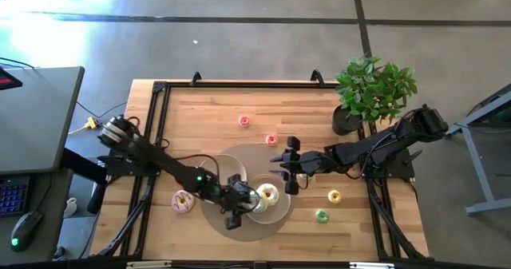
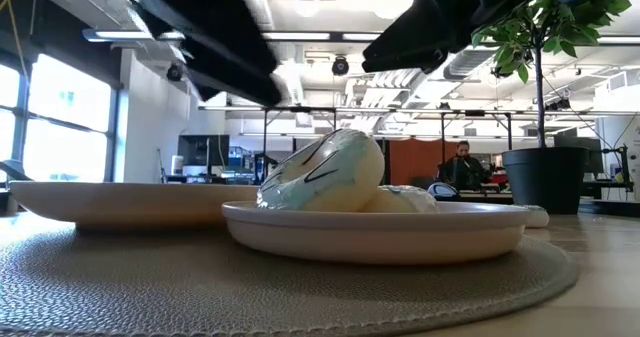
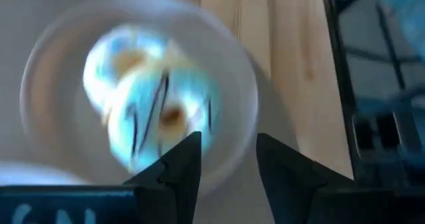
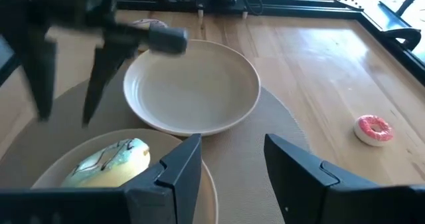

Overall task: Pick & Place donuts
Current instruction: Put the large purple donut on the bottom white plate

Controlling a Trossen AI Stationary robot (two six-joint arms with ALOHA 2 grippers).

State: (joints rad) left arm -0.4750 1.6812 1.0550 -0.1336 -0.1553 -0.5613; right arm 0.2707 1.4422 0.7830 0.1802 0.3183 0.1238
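Two pale-iced donuts, one with dark lines (image 3: 156, 104), lie on a round pale plate (image 1: 275, 211), one leaning on the other (image 2: 330, 174). My left gripper (image 3: 229, 171) hovers open just beside that plate, on its left side (image 1: 237, 199), and holds nothing. My right gripper (image 4: 229, 167) is open and empty above the mat's right part (image 1: 289, 167), facing a second, bare plate (image 4: 192, 91). A pink-iced donut (image 1: 183, 200) with dark lines lies on the table left of the mat. Mini donuts lie apart: two red (image 1: 244, 120) (image 1: 271, 140), a yellow (image 1: 334, 195) and a green (image 1: 321, 215).
Both plates rest on a round grey woven mat (image 1: 231, 161) at the table's middle. A potted plant (image 1: 371, 93) stands at the far right corner beside the right arm. A black frame rail (image 1: 152, 133) runs along the table's edges. Bare wood lies toward the far edge.
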